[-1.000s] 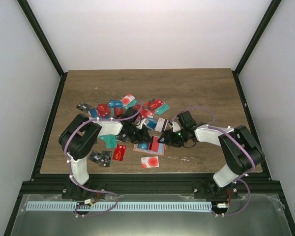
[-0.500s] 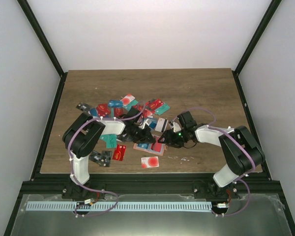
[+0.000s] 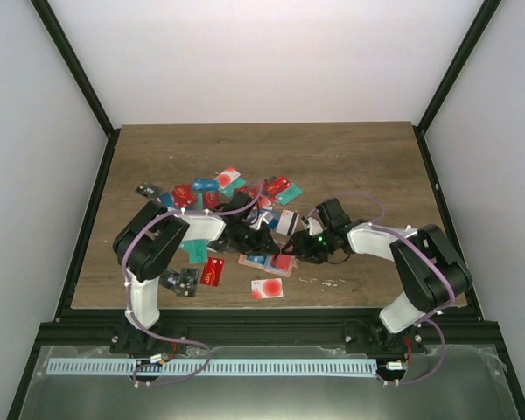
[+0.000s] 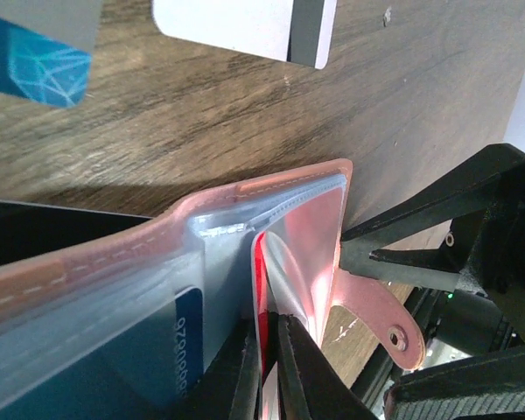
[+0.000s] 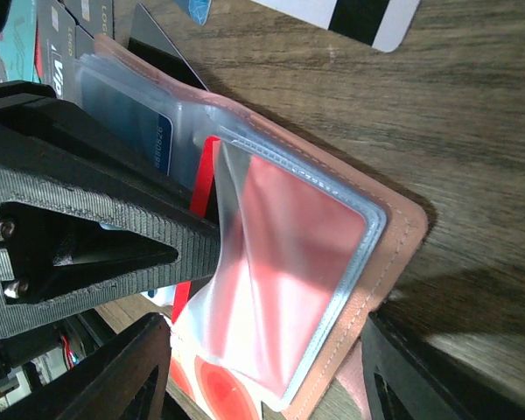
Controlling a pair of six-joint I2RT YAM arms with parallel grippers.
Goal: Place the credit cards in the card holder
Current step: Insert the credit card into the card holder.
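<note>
The card holder (image 3: 264, 260) lies open on the table, tan with clear sleeves (image 5: 289, 254) and a snap tab (image 4: 381, 319). My left gripper (image 4: 267, 328) is shut on the edge of a red credit card (image 4: 261, 289), which stands in the mouth of a lifted clear sleeve. A blue card (image 4: 188, 332) sits in the neighbouring sleeve. My right gripper (image 5: 271, 350) straddles the holder's tan rim (image 5: 394, 254), its fingers (image 5: 402, 376) against the holder's edges. Several loose credit cards (image 3: 219, 188) lie scattered behind the arms.
A white card with a red dot (image 3: 267, 288) lies in front of the holder, a red card (image 3: 213, 270) and black cards (image 3: 179, 280) to its left. A striped white card (image 5: 350, 17) lies just beyond the holder. Black frame rails border the table.
The left arm has shifted slightly to the right, toward the holder. The right arm and the holder have stayed where they were.
</note>
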